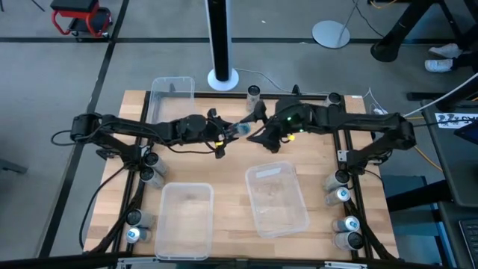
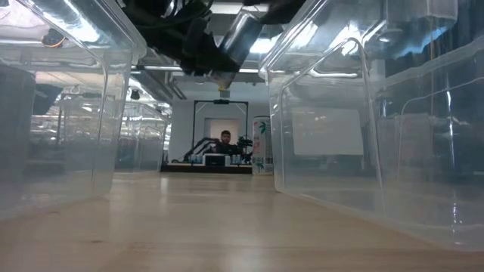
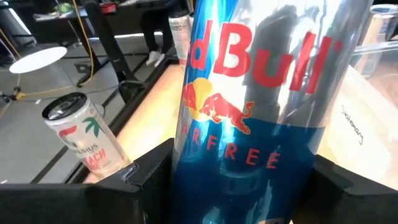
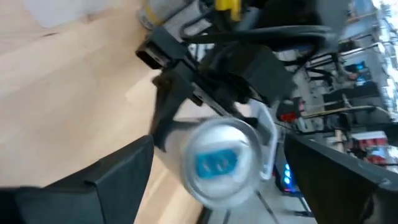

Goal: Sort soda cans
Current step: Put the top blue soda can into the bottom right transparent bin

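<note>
A slim blue-and-silver Red Bull can (image 3: 255,106), smooth glossy metal, is clamped between the jaws of the left gripper (image 1: 228,134) and held in the air over the middle back of the wooden bench (image 1: 224,202). The right gripper (image 1: 258,128) faces it end-on, jaws spread wide on either side of the can's round top with its blue tab, not touching it. Just beyond, a white Celsius can (image 3: 81,140) stands upright near the bench's back edge. Three clear plastic bins sit on the bench: one at the back left (image 1: 172,93), two in front (image 1: 184,220) (image 1: 276,198). More cans (image 1: 151,168) (image 1: 342,187) stand in clusters along both side edges.
</note>
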Robot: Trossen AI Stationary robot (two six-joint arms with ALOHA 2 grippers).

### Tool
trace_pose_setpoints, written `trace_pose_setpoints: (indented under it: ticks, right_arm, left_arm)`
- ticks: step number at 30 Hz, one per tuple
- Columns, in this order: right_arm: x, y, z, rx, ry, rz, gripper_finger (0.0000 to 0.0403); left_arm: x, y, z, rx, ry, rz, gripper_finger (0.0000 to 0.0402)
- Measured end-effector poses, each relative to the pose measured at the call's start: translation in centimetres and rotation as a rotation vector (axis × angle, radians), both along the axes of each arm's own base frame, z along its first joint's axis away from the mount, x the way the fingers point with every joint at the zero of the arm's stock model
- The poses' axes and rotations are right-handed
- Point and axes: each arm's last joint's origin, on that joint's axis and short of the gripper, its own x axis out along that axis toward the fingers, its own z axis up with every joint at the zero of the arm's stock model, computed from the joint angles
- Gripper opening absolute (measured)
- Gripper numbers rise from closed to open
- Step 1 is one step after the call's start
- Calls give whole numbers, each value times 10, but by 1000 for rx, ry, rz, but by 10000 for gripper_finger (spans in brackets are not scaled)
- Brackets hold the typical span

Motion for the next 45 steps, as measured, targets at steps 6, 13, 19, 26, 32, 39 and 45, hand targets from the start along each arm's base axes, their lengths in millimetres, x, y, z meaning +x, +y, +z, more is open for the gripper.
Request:
trace_pose_setpoints:
  ticks: [6,13,19,26,32,39,45]
  right_arm:
    - [14,-2,-16,-12,40,-30,360]
    - [20,-2,-25,-1,71,-26,359]
    - [27,-3,-34,7,91,-19,318]
    - [27,-3,-35,12,98,-13,241]
    - [27,-3,-35,7,100,-17,237]
    - [9,-2,-10,5,84,-20,237]
    - [-20,13,30,49,155,-28,237]
  left_arm:
    - [5,-5,-9,-4,41,-16,230]
    - [7,-5,-12,2,48,-24,230]
    - [7,-7,-12,13,53,-30,230]
    - [6,-7,-13,34,71,-41,230]
    - [7,-6,-12,37,73,-38,280]
    - [-6,-9,8,39,87,-35,302]
    - [-44,-15,23,-1,137,13,304]
